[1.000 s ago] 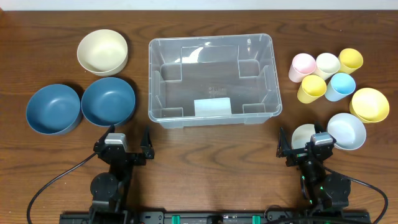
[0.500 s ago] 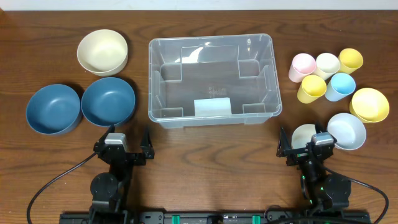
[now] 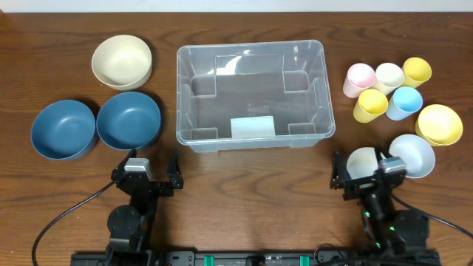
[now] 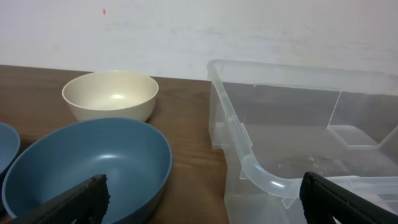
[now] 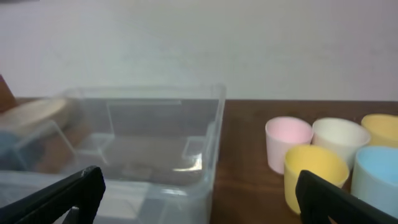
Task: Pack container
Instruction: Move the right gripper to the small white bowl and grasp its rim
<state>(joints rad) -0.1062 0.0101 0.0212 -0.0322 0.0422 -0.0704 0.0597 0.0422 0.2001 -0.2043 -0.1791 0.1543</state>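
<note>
While both are being held wide open and empty, the right gripper [image 3: 359, 171] is being raised slightly by the pale bowls [image 3: 412, 156] near the table's [image 3: 251, 196] right edge: packing is judged just starting. The container [image 3: 251, 92] is being left unfilled mid-table, well ahead of it and the left gripper [image 3: 148, 168].

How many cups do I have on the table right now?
5, all clustered right of the container: pink cup, cream cup and far yellow cup in the back row; near yellow cup and light blue cup in front. None appear hidden.
</note>
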